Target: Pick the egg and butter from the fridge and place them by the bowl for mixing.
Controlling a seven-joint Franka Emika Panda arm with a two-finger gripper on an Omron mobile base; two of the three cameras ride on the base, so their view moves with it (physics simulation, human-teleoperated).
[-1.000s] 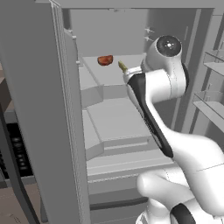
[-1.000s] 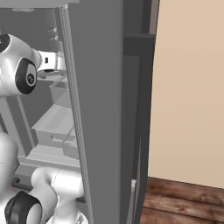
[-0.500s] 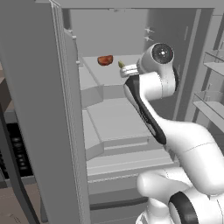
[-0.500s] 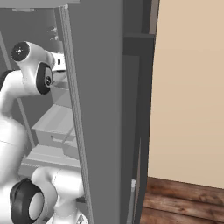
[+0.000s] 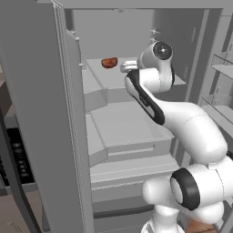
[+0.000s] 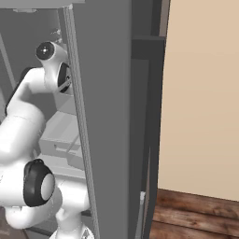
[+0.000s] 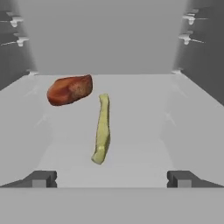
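The fridge (image 5: 41,113) stands open, and my arm reaches onto its upper shelf (image 5: 104,75). In the hand view the butter (image 7: 102,129), a thin yellow-green stick, lies lengthwise on the shelf floor, just ahead of my gripper (image 7: 111,179) and between the lines of its fingers. The jaws are open wide with nothing between them; the fingertips (image 7: 41,178) stand well apart. From the left base view my gripper (image 5: 124,67) sits at the shelf's front, right of the red-orange lump (image 5: 109,62). The egg and the bowl are out of view.
The red-orange lump (image 7: 70,89) lies left of the butter's far end, close to it. Shelf side walls (image 7: 192,109) rise on both sides. Below the shelf are grey drawers (image 5: 123,127); door racks (image 5: 223,63) hang at the right. The fridge door (image 6: 107,116) blocks the right base view.
My arm has pushed deeper into the fridge, carrying the hand towards the upper shelf. The jaws stayed open.
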